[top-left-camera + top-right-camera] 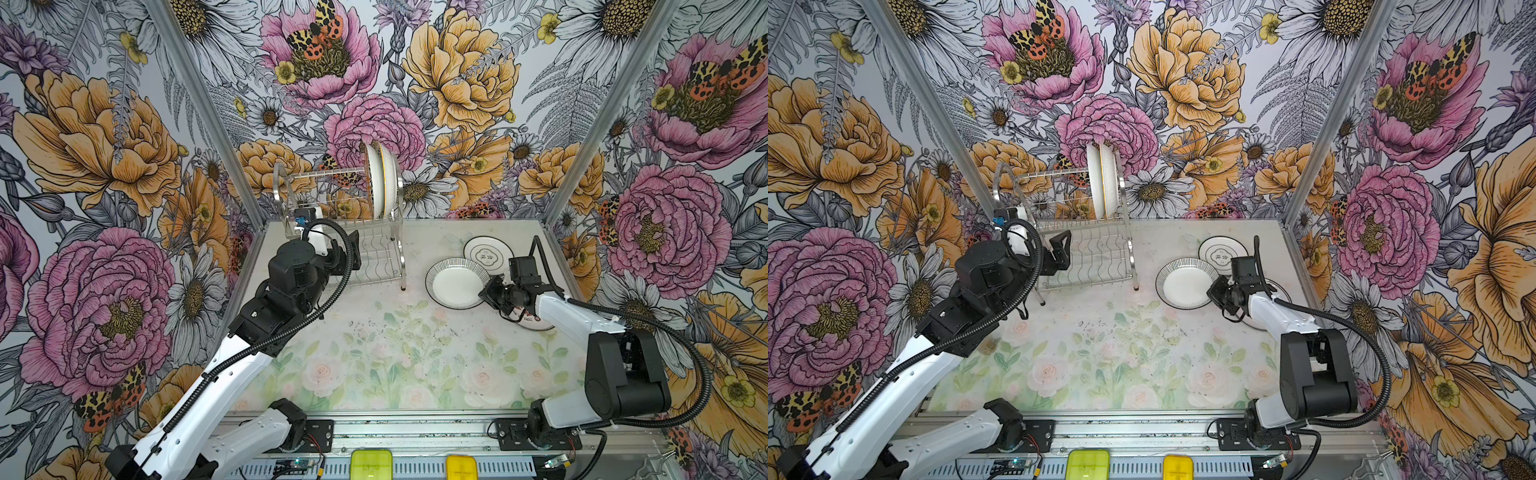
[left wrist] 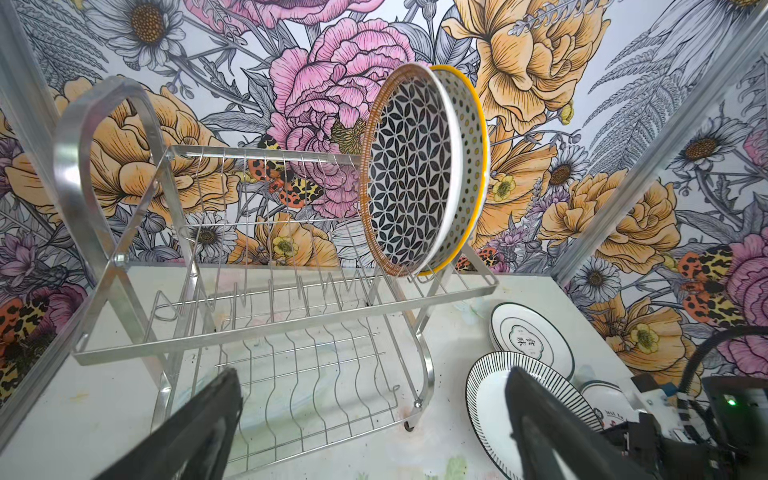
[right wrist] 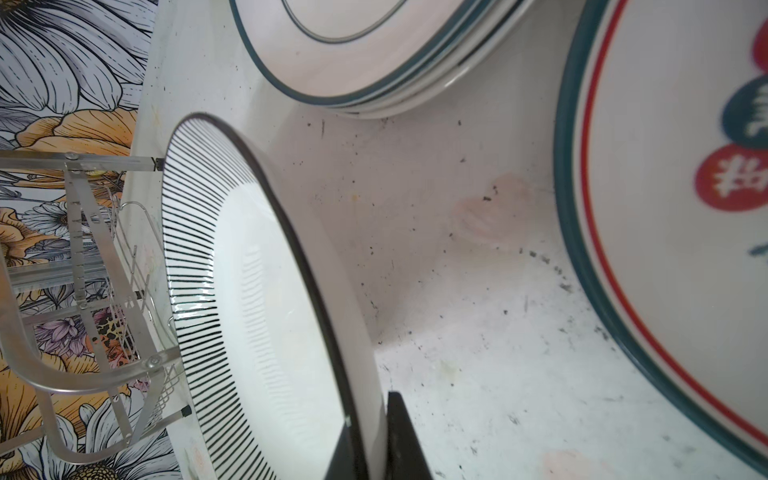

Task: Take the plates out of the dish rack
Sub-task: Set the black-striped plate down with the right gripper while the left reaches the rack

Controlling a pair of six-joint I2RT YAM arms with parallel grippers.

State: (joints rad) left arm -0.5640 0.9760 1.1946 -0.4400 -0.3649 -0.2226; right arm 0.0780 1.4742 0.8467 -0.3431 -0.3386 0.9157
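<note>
- Floral wallpaper [image 1: 104,145] is closing the cell in on three sides. A pale flower-printed tabletop [image 1: 374,357] is serving as the landing area for whatever comes out of the dish rack [image 2: 266,327], which is standing at the back, left of centre.
- Two plates are standing on edge in the upper tier at the rack's right end: a geometric-patterned plate [image 2: 409,178] and, right behind it, a yellow-rimmed dotted plate [image 2: 474,137]. The slots are keeping them upright.
- The right gripper [image 1: 487,291] is pinching the rim of the striped plate [image 1: 455,284], jaws closed on it. It is holding the plate tilted low over the table, just beside a stack of dark-rimmed plates [image 1: 488,251], and is probably setting it down. Whether the plate is touching the table I cannot tell.
- A red-character plate [image 3: 665,208] is lying flat on the gripper's other side, so the unloaded plates are gathering on the right, clear of the rack.
- The left gripper [image 2: 374,376] is hovering empty with its jaws spread wide, facing the rack's front, likely lining up for the next plate.
</note>
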